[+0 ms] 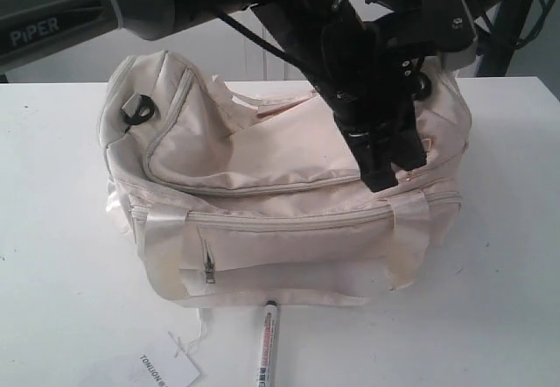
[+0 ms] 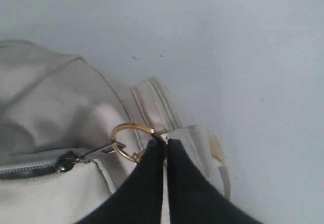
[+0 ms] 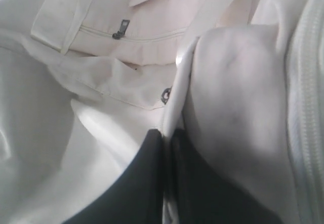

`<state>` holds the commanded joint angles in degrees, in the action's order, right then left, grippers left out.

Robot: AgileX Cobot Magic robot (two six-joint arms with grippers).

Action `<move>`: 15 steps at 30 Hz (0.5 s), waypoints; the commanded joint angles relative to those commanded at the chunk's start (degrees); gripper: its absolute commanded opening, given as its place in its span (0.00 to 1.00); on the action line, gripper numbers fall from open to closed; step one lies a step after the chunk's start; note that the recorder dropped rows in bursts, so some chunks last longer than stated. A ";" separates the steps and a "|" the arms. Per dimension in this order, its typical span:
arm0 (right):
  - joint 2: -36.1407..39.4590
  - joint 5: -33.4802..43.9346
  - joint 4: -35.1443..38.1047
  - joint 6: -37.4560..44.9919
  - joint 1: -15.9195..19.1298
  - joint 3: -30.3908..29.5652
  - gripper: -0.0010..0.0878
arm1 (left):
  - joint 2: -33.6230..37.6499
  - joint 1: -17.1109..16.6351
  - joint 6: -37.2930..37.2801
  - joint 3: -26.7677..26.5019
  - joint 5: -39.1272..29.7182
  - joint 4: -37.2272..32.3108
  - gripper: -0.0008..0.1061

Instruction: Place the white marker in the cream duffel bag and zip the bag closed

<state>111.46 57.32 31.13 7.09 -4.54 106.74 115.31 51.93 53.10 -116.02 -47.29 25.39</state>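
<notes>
Paper tag (image 1: 162, 371) on the desk (image 1: 61, 299) at the left, white marker (image 1: 266, 345) just right of it, lying on the desk right in front of the cream duffel bag (image 1: 262, 229), not inside. At the bag's right end, left jaws are pinched on the gold ring zip pull (image 2: 131, 126), and right jaws are clamped on a fold of bag fabric.

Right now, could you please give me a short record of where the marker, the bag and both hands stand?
white marker: lying on the table in front of the cream duffel bag, outside it
paper tag: on the table near the marker
left hand: shut on the gold ring zip pull
right hand: shut on a fold of the bag's fabric
progress: marker not yet in bag
</notes>
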 joint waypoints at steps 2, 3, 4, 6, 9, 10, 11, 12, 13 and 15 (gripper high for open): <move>0.00 0.00 0.00 0.00 0.00 0.00 0.01 | 0.00 0.80 2.90 0.00 2.37 -2.01 0.01; 0.00 0.00 0.00 0.00 0.00 0.00 0.01 | 0.00 0.93 3.55 0.00 3.35 -3.09 0.01; 0.00 0.00 0.08 0.00 0.00 0.00 0.01 | 0.00 1.43 4.27 0.00 4.72 -4.64 0.01; 0.00 0.00 0.15 0.00 0.00 0.00 0.01 | 0.00 2.03 4.68 0.00 6.70 -8.36 0.01; 0.00 0.23 0.11 0.00 0.00 0.00 0.01 | 0.00 2.83 5.00 0.00 7.21 -15.62 0.01; 0.00 0.33 0.11 0.00 0.00 0.00 0.01 | 0.00 3.09 5.17 0.00 7.21 -17.33 0.01; 0.00 0.33 0.11 0.00 0.00 0.00 0.01 | 0.00 3.12 5.63 0.00 7.21 -18.22 0.01; 0.00 0.33 0.11 0.00 0.00 0.00 0.01 | 0.00 3.22 6.21 0.00 7.21 -18.51 0.01; 0.00 0.33 0.11 0.00 0.00 0.00 0.01 | 0.03 3.34 7.69 0.10 7.21 -19.12 0.01; 0.00 0.33 0.11 0.00 0.00 0.00 0.01 | 0.13 3.49 10.42 0.10 7.21 -19.53 0.01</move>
<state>111.46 57.65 31.23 7.09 -4.54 106.74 115.44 55.42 63.52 -115.92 -40.08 5.86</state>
